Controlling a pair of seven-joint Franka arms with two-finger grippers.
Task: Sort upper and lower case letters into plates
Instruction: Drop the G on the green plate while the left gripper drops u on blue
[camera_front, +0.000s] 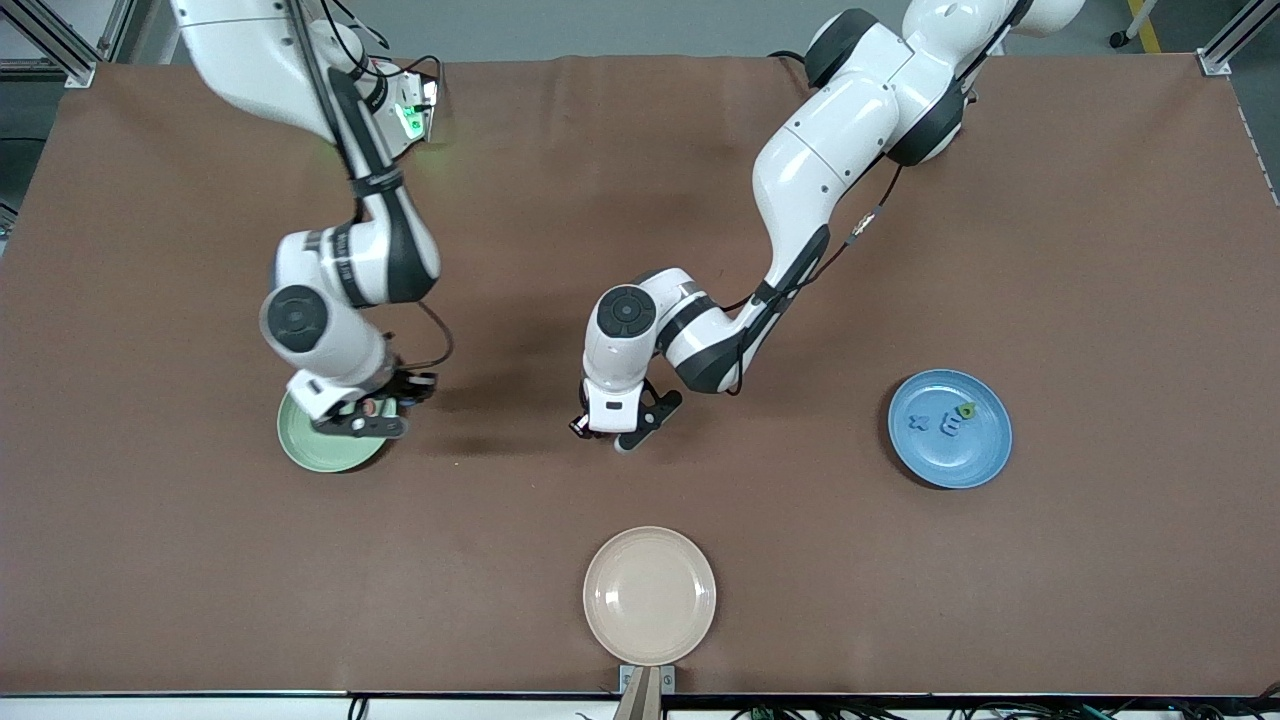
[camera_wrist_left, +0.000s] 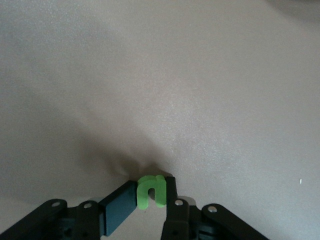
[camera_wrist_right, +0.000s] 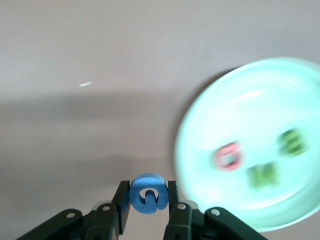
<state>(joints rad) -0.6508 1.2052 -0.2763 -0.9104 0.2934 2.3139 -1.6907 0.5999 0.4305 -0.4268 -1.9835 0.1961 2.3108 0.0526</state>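
Observation:
My right gripper (camera_front: 366, 418) hangs over the edge of the pale green plate (camera_front: 318, 455) and is shut on the blue G (camera_wrist_right: 148, 194). In the right wrist view that plate (camera_wrist_right: 220, 115) holds the pink-red Q (camera_wrist_right: 229, 156), the green N (camera_wrist_right: 262, 175) and the green B (camera_wrist_right: 292, 141). My left gripper (camera_front: 604, 434) is low over bare table near the middle, shut on the green u (camera_wrist_left: 151, 190). The blue plate (camera_front: 985, 455) toward the left arm's end holds the blue x (camera_front: 918, 421), the E-like piece (camera_front: 950, 428) and the green b (camera_front: 966, 410).
A cream-beige round plate (camera_front: 650, 595) lies near the table's front edge, nearer to the front camera than my left gripper. Brown table (camera_front: 1050, 250) surrounds the plates.

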